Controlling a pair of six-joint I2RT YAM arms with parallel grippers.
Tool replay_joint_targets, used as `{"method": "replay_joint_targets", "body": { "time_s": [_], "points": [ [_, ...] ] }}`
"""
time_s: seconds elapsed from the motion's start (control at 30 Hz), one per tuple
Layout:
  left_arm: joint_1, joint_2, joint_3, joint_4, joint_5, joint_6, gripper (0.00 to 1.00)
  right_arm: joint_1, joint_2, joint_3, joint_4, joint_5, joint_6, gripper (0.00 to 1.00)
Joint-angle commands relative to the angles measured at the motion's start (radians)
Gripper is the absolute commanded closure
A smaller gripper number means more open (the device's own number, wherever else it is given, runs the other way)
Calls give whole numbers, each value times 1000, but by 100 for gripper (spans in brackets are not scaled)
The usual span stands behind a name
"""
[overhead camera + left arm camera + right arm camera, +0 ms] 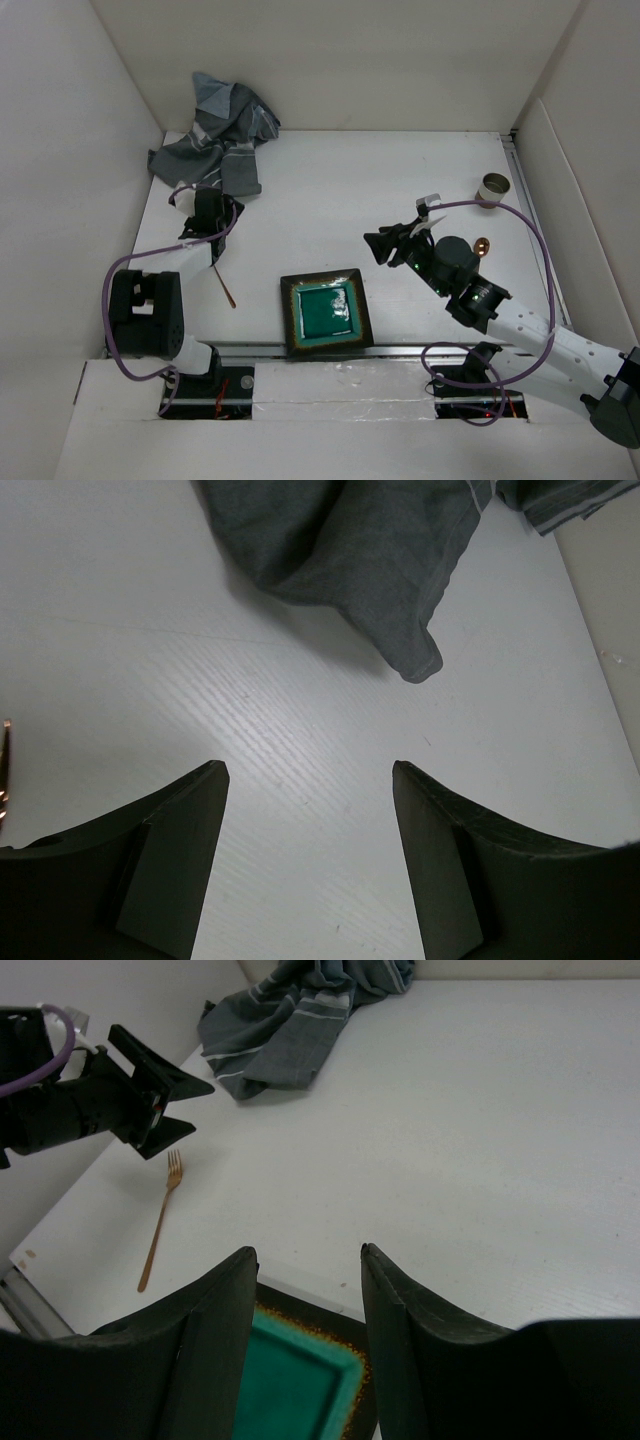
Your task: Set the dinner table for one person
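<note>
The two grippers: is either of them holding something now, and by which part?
Nothing is held. The left gripper is open over the bare table near the grey cloth; the right gripper is open too, with nothing between its fingers.

One white tabletop; one crumpled grey striped cloth at ten o'clock; one slim copper fork; one square teal plate; one small pale cup at two.

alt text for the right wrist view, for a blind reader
The open, empty right gripper hovers over the white dinner table, a green square plate at the bottom edge. Farther off: a copper fork, a grey striped cloth and the left gripper.
</note>
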Motion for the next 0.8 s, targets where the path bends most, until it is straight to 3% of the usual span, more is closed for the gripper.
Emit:
{"method": "replay_joint_targets", "body": {
  "time_s": [0.0, 0.4, 0.6, 0.63, 0.67, 0.7, 0.73, 0.77],
  "points": [
    [-24, 62, 95, 47, -45, -20, 36, 2, 10, 45, 17, 23, -17, 47],
    [-24, 393, 292, 169, 13, -20, 34, 2, 47, 54, 34, -62, -36, 46],
    [-34, 536, 431, 171, 22, -15, 45, 2, 68, 51, 55, -82, -40, 46],
    [-43, 559, 460, 178, 24, -12, 56, 2, 74, 48, 69, -79, -40, 46],
    [-43, 583, 490, 183, 49, 9, 79, 2, 86, 51, 67, -83, -42, 46],
    [-43, 583, 491, 183, 50, 17, 80, 2, 93, 51, 67, -85, -42, 47],
    [-52, 609, 530, 172, 95, 23, 100, 2, 96, 57, 60, -83, -42, 47],
    [-67, 617, 544, 169, 121, 26, 100, 2, 105, 59, 58, -74, -42, 46]
  ]
}}
